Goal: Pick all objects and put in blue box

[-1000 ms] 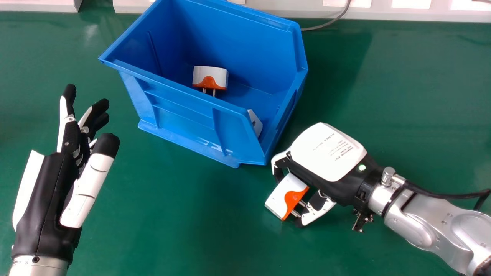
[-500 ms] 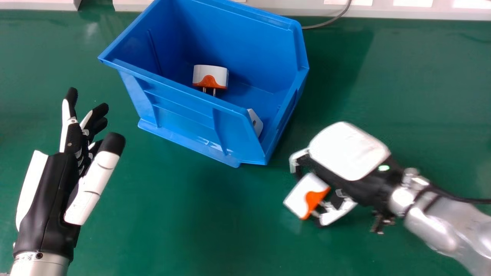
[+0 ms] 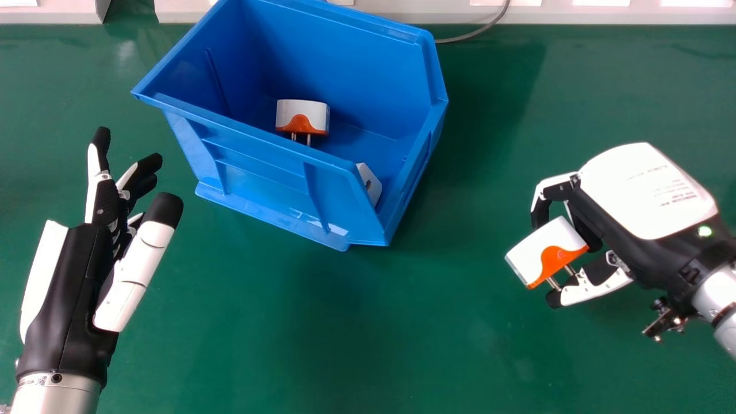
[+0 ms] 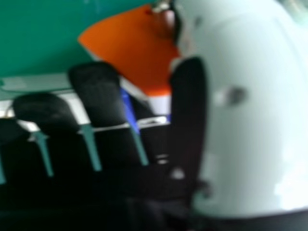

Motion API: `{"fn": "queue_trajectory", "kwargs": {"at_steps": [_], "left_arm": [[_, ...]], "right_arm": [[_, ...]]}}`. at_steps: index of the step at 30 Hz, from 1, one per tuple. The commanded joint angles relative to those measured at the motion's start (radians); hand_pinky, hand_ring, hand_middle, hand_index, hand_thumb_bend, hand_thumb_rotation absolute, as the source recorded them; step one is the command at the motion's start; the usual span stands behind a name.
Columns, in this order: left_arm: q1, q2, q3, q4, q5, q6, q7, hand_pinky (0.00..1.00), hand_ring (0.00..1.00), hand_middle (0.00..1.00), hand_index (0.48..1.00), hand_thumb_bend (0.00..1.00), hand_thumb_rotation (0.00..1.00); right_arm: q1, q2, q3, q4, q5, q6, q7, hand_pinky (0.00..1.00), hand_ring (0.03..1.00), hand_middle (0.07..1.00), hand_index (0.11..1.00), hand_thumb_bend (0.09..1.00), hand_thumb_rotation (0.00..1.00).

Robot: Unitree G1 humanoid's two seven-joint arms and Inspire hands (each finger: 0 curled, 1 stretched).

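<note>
In the head view my right hand (image 3: 647,192) is at the right, its fingers and thumb curled round a white and orange plug (image 3: 543,250), prongs toward the thumb. The right hand view has the held plug's orange face (image 4: 134,48) between the fingers and thumb of my right hand (image 4: 96,94). Left of it on the table stands the blue box (image 3: 259,172). Inside lie one white and orange plug (image 3: 302,117) and, by the near right corner, a white object (image 3: 370,184) partly hidden by the wall. My left hand (image 3: 72,276) is at the left, fingers straight, holding nothing.
A pale ledge (image 3: 575,14) runs along the far edge of the green table (image 3: 322,333). A grey cable (image 3: 471,33) curves down from it behind the box.
My right hand has moved right, away from the box, and slightly toward the far side with the plug still in its grasp. The left hand has hardly moved.
</note>
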Motion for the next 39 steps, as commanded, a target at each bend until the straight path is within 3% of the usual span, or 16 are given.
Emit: {"fn": "queue_trajectory", "kwargs": {"at_steps": [1,10,22,32,39], "left_arm": [[-0.006,0.011,0.008,-0.005,-0.008,-0.013,-0.002,0.82,0.93,0.93,0.928,0.80,0.93],[-0.005,0.009,0.005,0.001,-0.008,-0.018,-0.002,0.82,0.92,0.92,0.927,0.80,0.93],[0.002,0.002,0.002,-0.003,-0.020,-0.016,-0.007,0.82,0.92,0.92,0.927,0.82,0.93],[0.023,-0.009,-0.007,-0.028,-0.020,-0.012,-0.002,0.82,0.92,0.92,0.926,0.84,0.92],[0.030,-0.017,-0.015,-0.039,-0.012,-0.014,0.006,0.82,0.92,0.92,0.925,0.85,0.92]], "right_arm": [[-0.043,0.017,-0.070,-0.071,0.026,0.037,-0.008,0.06,0.098,0.163,0.469,0.498,0.15],[-0.274,0.129,-0.015,-0.019,-0.012,0.065,-0.013,0.05,0.092,0.155,0.469,0.498,0.15],[-0.638,0.322,0.150,0.265,-0.095,0.074,-0.064,0.05,0.094,0.171,0.469,0.496,0.15],[-0.857,0.435,0.279,0.565,-0.167,0.075,-0.140,0.06,0.105,0.189,0.469,0.494,0.16],[-0.980,0.513,0.355,0.784,-0.190,0.074,-0.215,0.06,0.103,0.187,0.470,0.492,0.15]]}}
